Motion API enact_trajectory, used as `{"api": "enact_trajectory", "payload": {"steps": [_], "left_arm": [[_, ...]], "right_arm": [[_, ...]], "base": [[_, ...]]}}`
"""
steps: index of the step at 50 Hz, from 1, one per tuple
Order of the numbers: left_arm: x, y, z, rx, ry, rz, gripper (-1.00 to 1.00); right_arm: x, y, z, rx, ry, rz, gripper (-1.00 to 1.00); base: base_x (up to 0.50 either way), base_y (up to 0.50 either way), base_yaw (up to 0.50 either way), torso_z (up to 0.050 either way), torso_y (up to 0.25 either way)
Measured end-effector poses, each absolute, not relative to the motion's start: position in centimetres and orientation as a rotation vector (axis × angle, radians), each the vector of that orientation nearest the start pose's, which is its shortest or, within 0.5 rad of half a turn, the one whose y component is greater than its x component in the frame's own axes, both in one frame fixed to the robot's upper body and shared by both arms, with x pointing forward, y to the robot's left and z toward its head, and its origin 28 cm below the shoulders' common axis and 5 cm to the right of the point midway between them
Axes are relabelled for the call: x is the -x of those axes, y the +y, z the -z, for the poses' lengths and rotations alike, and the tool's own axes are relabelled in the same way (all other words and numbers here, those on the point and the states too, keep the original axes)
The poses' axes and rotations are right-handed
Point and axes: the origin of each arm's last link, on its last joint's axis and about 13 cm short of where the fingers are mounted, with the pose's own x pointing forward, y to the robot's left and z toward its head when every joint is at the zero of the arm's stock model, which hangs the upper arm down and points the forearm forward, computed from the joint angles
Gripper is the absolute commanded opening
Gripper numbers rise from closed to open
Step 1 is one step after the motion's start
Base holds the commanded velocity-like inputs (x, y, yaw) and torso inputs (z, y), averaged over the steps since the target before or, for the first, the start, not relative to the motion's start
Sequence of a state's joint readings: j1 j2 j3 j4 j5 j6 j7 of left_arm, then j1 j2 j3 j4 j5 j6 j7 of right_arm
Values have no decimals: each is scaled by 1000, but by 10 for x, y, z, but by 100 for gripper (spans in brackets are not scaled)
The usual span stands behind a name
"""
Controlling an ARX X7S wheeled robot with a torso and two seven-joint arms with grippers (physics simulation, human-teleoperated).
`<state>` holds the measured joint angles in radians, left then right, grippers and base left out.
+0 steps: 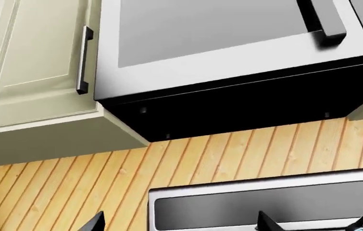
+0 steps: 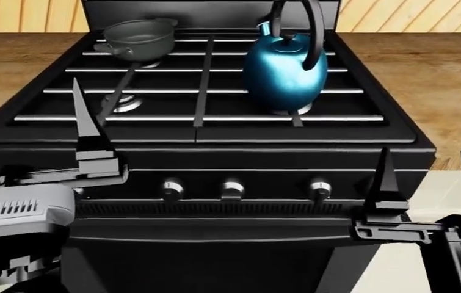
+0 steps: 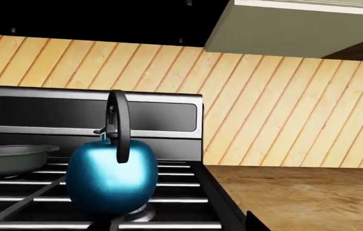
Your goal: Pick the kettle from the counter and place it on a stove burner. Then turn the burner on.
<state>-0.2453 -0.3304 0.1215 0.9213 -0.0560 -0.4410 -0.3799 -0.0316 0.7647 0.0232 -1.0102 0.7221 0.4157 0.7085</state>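
The teal-blue kettle (image 2: 286, 73) with its black arched handle stands upright on the right side of the black range, over a silvery stove burner (image 2: 295, 112). It also shows in the right wrist view (image 3: 110, 180), with the burner (image 3: 136, 211) under it. My right gripper (image 2: 430, 183) is open and empty, low in front of the range at the right. My left gripper (image 1: 181, 224) is open and empty; one of its fingers (image 2: 83, 116) points up at the front left of the range. The counter (image 2: 425, 67) flanks the range.
A small dark grey pot (image 2: 137, 38) sits on the back left burner. Knobs line the range's front panel. A microwave (image 1: 232, 48) and cream cabinets (image 1: 27, 62) hang above. The range's back panel (image 3: 98, 115) stands before a wood-slat wall.
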Motion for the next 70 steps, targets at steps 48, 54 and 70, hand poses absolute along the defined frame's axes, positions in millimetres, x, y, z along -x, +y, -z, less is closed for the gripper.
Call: {"api": "enact_trajectory", "payload": {"steps": [48, 54, 70], "left_arm": [[-183, 219, -210, -135, -784, -172, 100], [-181, 220, -210, -136, -803, -177, 100], [-180, 221, -209, -127, -816, -163, 100]], "right_arm": [[-154, -152, -181, 30, -144, 95, 100], [-160, -155, -182, 41, -98, 97, 100], [-173, -161, -189, 85, -25, 134, 100]], "base": [[0, 0, 0, -40, 0], [0, 0, 0, 0, 0], [0, 0, 0, 0, 0]]}}
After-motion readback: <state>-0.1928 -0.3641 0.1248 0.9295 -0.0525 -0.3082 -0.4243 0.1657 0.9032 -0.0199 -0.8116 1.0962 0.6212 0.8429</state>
